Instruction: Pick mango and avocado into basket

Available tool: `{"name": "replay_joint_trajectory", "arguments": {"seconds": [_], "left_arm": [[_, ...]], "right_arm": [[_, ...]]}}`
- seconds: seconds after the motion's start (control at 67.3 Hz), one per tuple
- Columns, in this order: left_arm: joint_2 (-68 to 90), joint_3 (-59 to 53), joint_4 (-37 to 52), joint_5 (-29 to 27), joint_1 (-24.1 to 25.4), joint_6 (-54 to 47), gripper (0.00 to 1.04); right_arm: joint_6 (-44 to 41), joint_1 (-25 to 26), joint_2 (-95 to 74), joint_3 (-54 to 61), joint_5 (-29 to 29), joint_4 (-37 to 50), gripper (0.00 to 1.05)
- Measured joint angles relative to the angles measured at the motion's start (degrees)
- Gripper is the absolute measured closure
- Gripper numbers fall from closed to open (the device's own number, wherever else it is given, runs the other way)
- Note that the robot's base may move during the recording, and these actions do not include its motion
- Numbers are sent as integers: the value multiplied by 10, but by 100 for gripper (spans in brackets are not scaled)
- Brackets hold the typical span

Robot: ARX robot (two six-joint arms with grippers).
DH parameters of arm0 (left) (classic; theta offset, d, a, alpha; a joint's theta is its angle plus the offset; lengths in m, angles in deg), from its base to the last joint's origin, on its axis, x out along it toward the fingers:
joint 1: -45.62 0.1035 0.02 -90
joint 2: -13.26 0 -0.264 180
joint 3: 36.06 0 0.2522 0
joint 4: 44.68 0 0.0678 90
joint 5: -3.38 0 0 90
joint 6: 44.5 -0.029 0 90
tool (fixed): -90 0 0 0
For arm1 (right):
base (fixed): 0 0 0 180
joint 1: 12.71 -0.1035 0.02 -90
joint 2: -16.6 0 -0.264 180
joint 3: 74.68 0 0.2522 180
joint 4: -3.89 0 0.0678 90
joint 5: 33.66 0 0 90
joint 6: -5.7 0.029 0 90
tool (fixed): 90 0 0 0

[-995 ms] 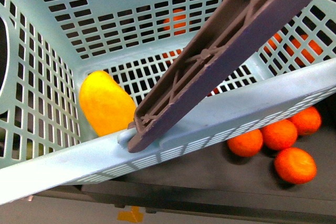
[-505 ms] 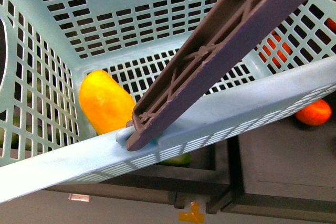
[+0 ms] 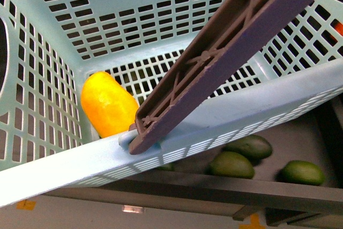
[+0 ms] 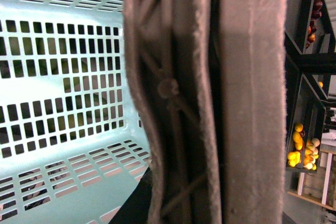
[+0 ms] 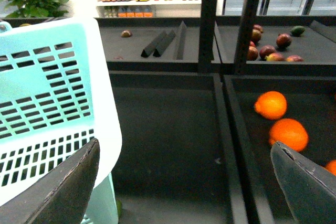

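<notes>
R gripper (image 5: 184, 146) wide open, empty. Nearest avocado (image 3: 231, 164) under basket (image 3: 64, 164) rim, outside its cam, long axis crosswise; I judge R arm nearer. L gripper: can't tell.

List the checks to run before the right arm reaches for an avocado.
1. Mango inside the basket: ok, it lies in a near corner.
2. Avocado in basket: not ok; the avocados lie on the shelf below the basket's rim.
3. Right gripper open and empty: ok.
4. Right wrist view centred on an avocado: not ok; dark bin floor and oranges fill it.
5. Hold on the handle: cannot tell; the left wrist view shows only the handle up close.
</notes>
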State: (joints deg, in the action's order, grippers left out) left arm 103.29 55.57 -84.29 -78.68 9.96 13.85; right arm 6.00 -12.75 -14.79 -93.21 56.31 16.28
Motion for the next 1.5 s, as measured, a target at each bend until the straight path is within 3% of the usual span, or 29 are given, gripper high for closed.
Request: {"name": "replay_joint_trajectory", "arguments": {"seconds": [0.653,0.757,0.787,0.817,0.906,0.98,1.099,1.322,1.5], "left_arm": [[0,1,0,0,4,1,91],[0,1,0,3,2,2,91],[0,1,0,6,-1,2,91],[0,1,0,9,-2,2,91],[0,1,0,4,-1,2,91],[0,1,0,-3,-1,0,91],[0,1,0,-4,1,0,91],[0,1,0,3,0,1,91],[0,1,0,0,0,0,91]], "right_arm": [[5,-1,-2,-2,8,-6,9],[127,1,-74,-117,165,-287,9],[152,29,-101,-145,164,-369,9],[154,58,-118,-146,140,-383,9],[116,166,-197,-148,56,-311,9],[75,227,-258,-150,1,-265,9],[7,285,-360,-159,-59,-203,9],[-88,282,-557,-187,-101,-100,9],[-78,233,-713,-234,-88,-31,9]]}}
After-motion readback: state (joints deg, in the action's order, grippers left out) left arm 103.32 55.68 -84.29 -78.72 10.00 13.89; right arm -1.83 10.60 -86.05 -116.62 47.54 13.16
